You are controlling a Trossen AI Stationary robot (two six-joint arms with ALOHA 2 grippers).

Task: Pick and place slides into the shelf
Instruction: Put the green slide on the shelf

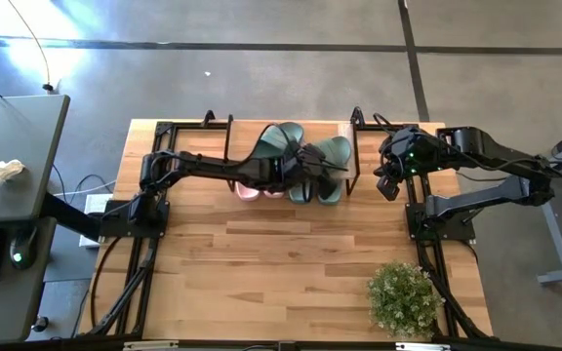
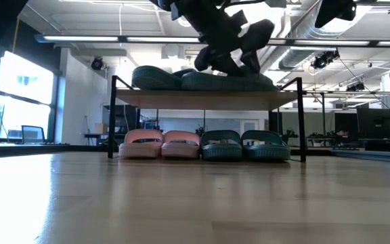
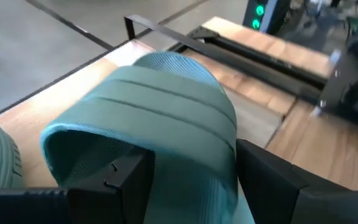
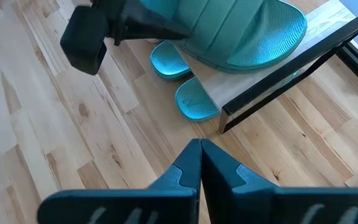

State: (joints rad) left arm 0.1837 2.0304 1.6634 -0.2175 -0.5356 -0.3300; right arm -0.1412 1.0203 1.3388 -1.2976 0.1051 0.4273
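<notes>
The shelf (image 2: 202, 99) stands at the table's far middle. Two sage-green slides lie on its top plank: one (image 1: 279, 144) on the left and one (image 1: 332, 161) on the right, under my left gripper (image 1: 305, 174), which is part open. Below the plank, a pale pink pair (image 2: 161, 144) and a green pair (image 2: 246, 144) stand side by side. My right gripper (image 1: 388, 185) hovers shut just right of the shelf, touching nothing. My left gripper is at the right-hand green slide's broad ribbed strap (image 3: 185, 118), not yet holding it. One finger (image 3: 129, 180) stands at the strap's opening and the other (image 3: 266, 180) is outside it, coming from above and from the table's left. The slide's sole rests on the shelf's plank (image 4: 260, 74).
A small potted plant (image 1: 401, 297) stands near the table's near right corner. The shelf's black frame posts (image 1: 354, 146) rise beside the right-hand slide. Bare wooden tabletop (image 1: 261, 263) spreads on the near side of the shelf. A grey desk (image 1: 18, 146) stands beyond the left edge.
</notes>
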